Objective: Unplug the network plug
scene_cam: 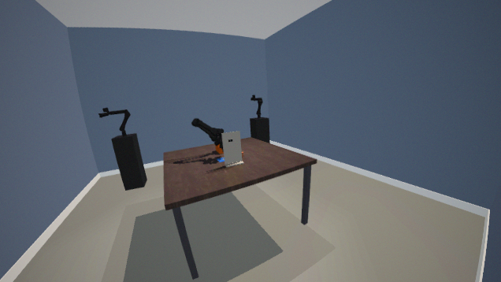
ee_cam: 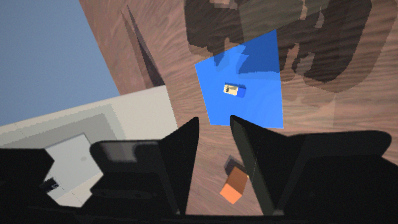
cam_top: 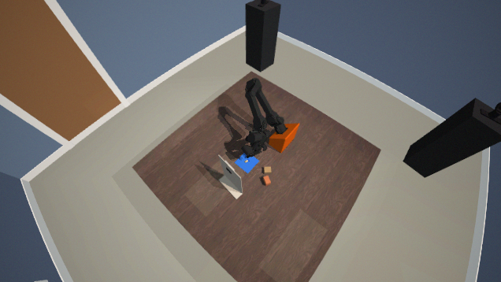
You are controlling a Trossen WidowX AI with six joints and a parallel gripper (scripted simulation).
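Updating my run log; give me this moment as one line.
plug: on blue square | gripper: part open, holding nothing | panel: upright

One plug (ee_cam: 231,90), two small blocks (cam_top: 267,169), one upright panel (cam_top: 231,174) (scene_cam: 231,147)
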